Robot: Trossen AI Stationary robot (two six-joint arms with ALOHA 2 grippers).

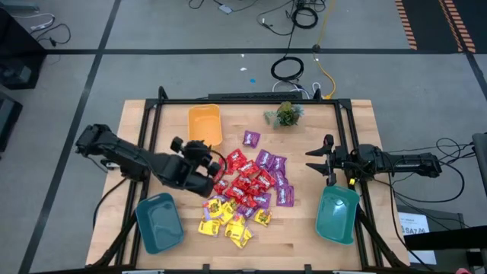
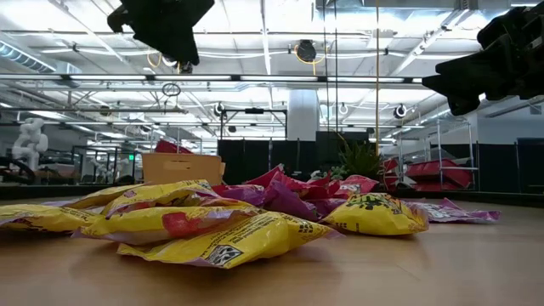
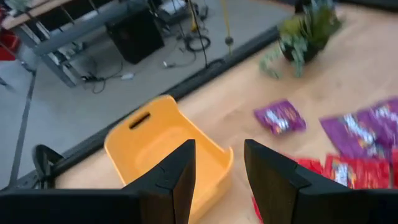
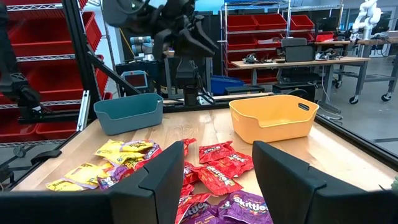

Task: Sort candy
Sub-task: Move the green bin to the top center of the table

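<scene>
Candy point(image 1: 247, 189) sits unsorted mid-table, just beside and below our left gripper point(image 1: 204, 154), whose fingers are apart and empty. We should drop straight onto one red packet point(image 1: 237, 158) at the pile's edge, since the orange bin point(image 1: 205, 124) is right ahead. Right gripper point(image 1: 316, 158), fingers apart and empty, waits beside the pile's far side.

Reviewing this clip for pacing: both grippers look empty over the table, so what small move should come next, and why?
Probably lower the left gripper onto the nearest red candy. It hovers open and empty at the pile's edge, between the orange bin and the candy, which all lies unsorted on the table. The right gripper waits open by a teal bin.
</scene>
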